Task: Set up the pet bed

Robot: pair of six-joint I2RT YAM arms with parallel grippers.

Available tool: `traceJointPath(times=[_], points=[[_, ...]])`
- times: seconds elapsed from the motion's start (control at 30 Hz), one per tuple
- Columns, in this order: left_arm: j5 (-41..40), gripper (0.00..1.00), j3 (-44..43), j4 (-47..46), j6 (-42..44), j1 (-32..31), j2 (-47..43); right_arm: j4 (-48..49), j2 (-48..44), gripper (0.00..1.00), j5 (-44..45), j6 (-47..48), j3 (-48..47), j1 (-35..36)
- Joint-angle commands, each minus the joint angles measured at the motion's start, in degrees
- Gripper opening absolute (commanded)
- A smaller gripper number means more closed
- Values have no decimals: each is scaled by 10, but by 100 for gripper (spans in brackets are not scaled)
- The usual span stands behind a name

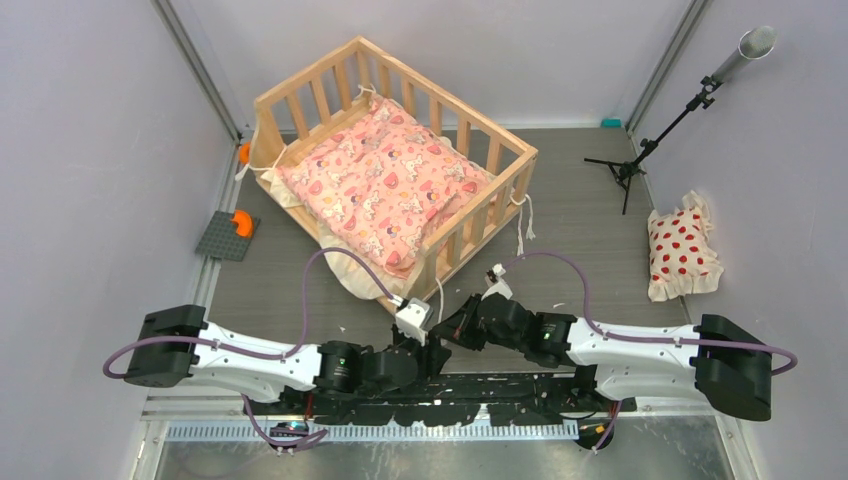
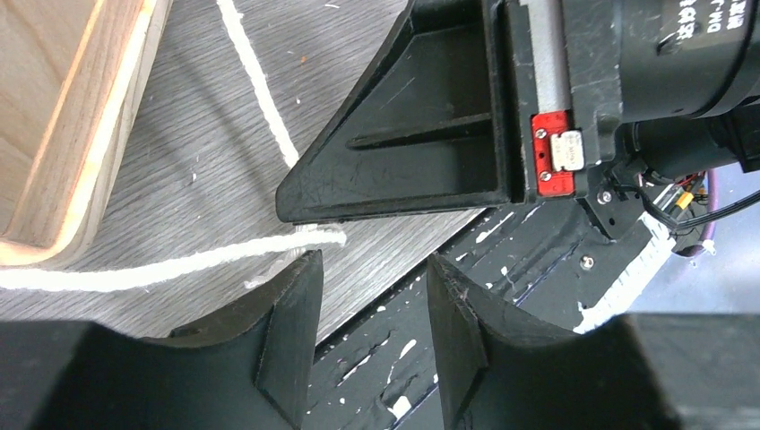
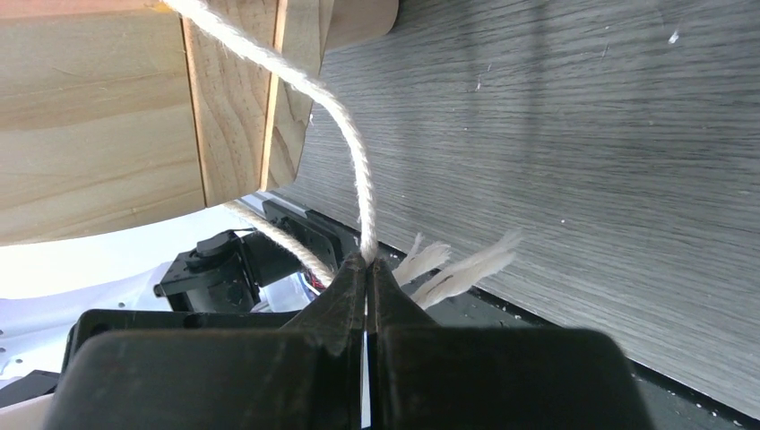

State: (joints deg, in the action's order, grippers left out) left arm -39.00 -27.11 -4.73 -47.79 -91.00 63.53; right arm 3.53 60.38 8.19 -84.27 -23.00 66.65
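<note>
The right pincer (image 3: 366,269) is clamping tight on a cream tie cord (image 3: 345,125) just above its frayed end. It is probably drawing the cord taut so it can be fastened, since the pink cushion (image 1: 385,185) is already lying inside the pet bed (image 1: 450,100). The left pincer (image 2: 372,269) is hovering low over the table (image 2: 206,152) with a moderate gap between its jaws, gripping nothing. A second cord (image 2: 134,273) is ending just beside its left fingertip, so it seems to be waiting to take that strand. The bed is sitting at an angle on the far left-centre of the table. Its near corner post is rising just above and left of the right pincer, apart from it and joined only by the cord. The red-dotted pillow (image 1: 683,250) is lying well apart on the right
</note>
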Motion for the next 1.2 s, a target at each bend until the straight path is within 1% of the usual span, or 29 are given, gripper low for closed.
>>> traceJointPath(times=[0.0, 0.43, 0.47, 0.5, 0.57, 0.83, 1.03, 1.17], points=[[-3, 48, -14, 20, -12, 2, -12, 28, -1, 1, 4, -5, -5, 0], [30, 50, -15, 46, -16, 2, -29, 37, -7, 1, 4, -12, 4, -1], [33, 54, -15, 46, -16, 2, -32, 37, -7, 1, 4, -11, 4, 0], [35, 60, -14, 46, -16, 2, -35, 37, -7, 1, 4, -12, 5, -1], [37, 62, -13, 62, -17, 1, -41, 38, -7, 1, 4, -12, 6, -1], [47, 63, -7, 84, -19, 2, -65, 40, -4, 1, 4, -12, 6, -1], [95, 63, -1, 87, 2, 2, -75, 41, -3, 1, 4, -13, 5, 0], [126, 61, 10, 88, 10, 2, -92, 41, -4, 1, 4, -14, 5, -1]])
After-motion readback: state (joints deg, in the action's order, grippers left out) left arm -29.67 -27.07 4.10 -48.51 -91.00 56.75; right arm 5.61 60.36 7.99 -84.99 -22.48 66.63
